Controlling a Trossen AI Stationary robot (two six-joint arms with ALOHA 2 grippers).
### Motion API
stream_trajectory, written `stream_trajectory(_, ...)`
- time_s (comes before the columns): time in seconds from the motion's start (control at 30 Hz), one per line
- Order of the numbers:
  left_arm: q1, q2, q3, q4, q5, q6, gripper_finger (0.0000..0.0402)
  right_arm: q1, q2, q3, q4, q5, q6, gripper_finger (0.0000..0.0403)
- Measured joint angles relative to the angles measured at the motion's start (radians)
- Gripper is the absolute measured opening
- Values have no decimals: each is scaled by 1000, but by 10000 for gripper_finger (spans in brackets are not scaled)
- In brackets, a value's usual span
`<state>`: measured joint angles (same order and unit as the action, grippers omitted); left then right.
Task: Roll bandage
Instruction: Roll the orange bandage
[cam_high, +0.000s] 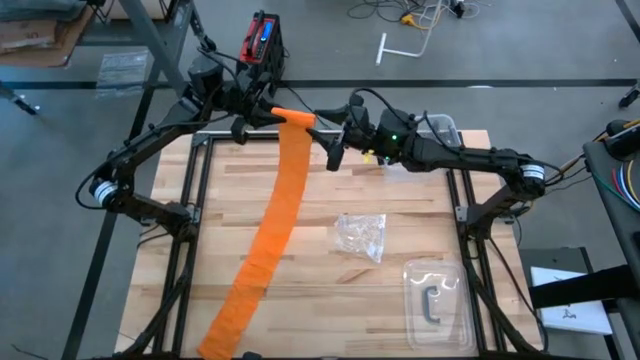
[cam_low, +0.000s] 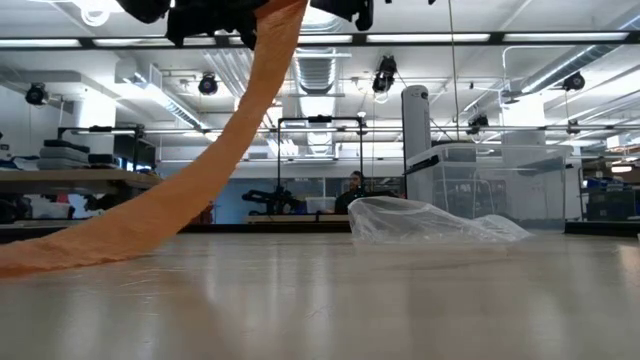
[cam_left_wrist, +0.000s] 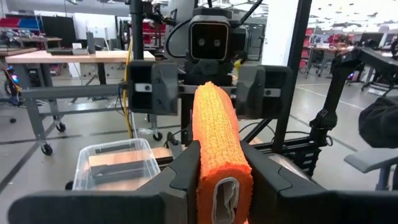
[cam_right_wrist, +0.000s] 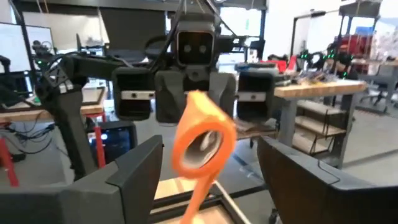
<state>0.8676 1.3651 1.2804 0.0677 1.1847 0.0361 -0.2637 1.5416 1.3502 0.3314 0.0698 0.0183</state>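
The orange bandage (cam_high: 275, 225) is a long flat strip running from the table's near left up to a small roll (cam_left_wrist: 219, 168) at the far middle. My left gripper (cam_high: 268, 113) is shut on that roll, above the table's far edge. My right gripper (cam_high: 328, 140) is open and empty. It faces the roll from the table's right, a short way off. In the right wrist view the roll (cam_right_wrist: 202, 140) shows end-on, beyond and between my right gripper's two spread fingers. In the low view the strip (cam_low: 235, 125) slopes down to the table, where its lower end lies flat. My left gripper pinches the rolled end of the bandage (cam_left_wrist: 214, 143) between its two fingers (cam_left_wrist: 183, 171), one on each side of the roll. The fingers are about level and come from the table's left. The roll is lifted clear, and the strip hangs from it down to the table.
A crumpled clear plastic wrapper (cam_high: 362, 237) lies right of the strip in mid-table. A clear tray with a dark clip (cam_high: 437, 300) sits at the near right. A clear plastic box (cam_high: 440, 128) stands at the far right under the right arm.
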Motion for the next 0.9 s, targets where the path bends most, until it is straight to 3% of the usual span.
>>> stream_trajectory(0.4, 0, 1, 0, -5, -1, 88, 80, -3, 15, 1, 9, 0, 170, 207)
stream_trajectory(0.9, 1, 1, 0, -61, 0, 99, 80, 0, 62, 0, 51, -2, 188, 145)
